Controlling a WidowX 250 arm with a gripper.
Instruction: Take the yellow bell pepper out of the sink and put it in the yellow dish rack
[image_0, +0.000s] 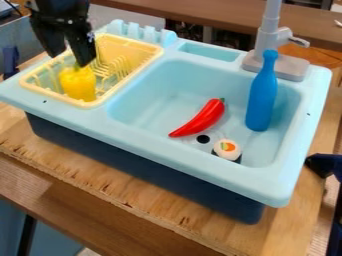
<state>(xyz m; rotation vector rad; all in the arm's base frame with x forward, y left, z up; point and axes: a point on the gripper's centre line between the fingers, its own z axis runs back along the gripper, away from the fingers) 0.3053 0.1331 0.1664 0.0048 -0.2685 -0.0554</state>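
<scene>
The black gripper (69, 59) hangs at the upper left over the yellow drying rack (127, 41). Its two fingers stand apart, with nothing seen between them. Just below is a yellow bell pepper (79, 84), upright in the front part of the rack; one fingertip is at its green stem, and I cannot tell whether they touch. In the light blue sink basin (143, 90) lie a red chili pepper (200, 119) and a sushi roll (228, 149). A blue bottle (262, 95) leans upright at the basin's right side.
A grey faucet (270, 37) rises behind the basin, near the blue bottle. The sink's raised rim (180, 159) runs around the basin and beside the rack. Under the sink is a wooden board (143, 200). A dark object (322, 165) stands at the right edge.
</scene>
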